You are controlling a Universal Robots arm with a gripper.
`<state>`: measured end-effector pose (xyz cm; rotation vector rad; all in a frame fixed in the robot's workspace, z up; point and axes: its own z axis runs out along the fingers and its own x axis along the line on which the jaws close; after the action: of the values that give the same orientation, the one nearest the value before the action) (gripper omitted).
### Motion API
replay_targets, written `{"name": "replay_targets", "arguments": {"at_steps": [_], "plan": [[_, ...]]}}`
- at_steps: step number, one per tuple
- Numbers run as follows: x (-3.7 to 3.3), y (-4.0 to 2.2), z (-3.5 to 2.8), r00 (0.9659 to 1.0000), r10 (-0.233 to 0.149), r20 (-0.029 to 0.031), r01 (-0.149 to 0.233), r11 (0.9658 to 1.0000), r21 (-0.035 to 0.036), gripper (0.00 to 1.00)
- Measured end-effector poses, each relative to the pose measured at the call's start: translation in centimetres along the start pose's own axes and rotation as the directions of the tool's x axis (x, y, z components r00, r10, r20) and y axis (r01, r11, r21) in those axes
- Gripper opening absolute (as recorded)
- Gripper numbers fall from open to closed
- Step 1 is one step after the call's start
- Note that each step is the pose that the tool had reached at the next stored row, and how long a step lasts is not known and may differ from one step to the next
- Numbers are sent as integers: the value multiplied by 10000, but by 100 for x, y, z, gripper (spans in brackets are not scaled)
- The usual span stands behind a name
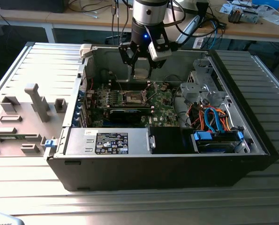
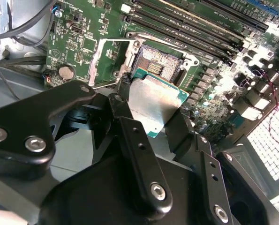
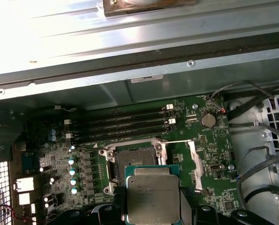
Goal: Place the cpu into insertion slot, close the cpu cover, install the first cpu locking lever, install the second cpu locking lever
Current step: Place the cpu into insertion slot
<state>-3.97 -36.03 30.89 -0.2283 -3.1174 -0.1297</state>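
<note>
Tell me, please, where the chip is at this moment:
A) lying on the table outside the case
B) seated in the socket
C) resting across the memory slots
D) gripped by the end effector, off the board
D: the end effector grips the chip by its edges, and in the second wrist view the socket beyond it lies open with bare contacts.

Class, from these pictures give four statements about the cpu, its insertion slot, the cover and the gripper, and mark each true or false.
The cpu sits in the insertion slot. False: the gripper holds it above the empty slot.
The cpu cover is swung open. True.
The gripper is open. False: it is shut on the cpu.
Long memory slots run beside the insertion slot. True.
</note>
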Motion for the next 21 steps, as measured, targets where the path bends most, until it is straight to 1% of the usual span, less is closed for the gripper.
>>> {"name": "replay_targets", "arguments": {"at_steps": [21], "plan": [[0, 0, 1, 9995, 300, 25, -300, 9995, -6, 55]]}}
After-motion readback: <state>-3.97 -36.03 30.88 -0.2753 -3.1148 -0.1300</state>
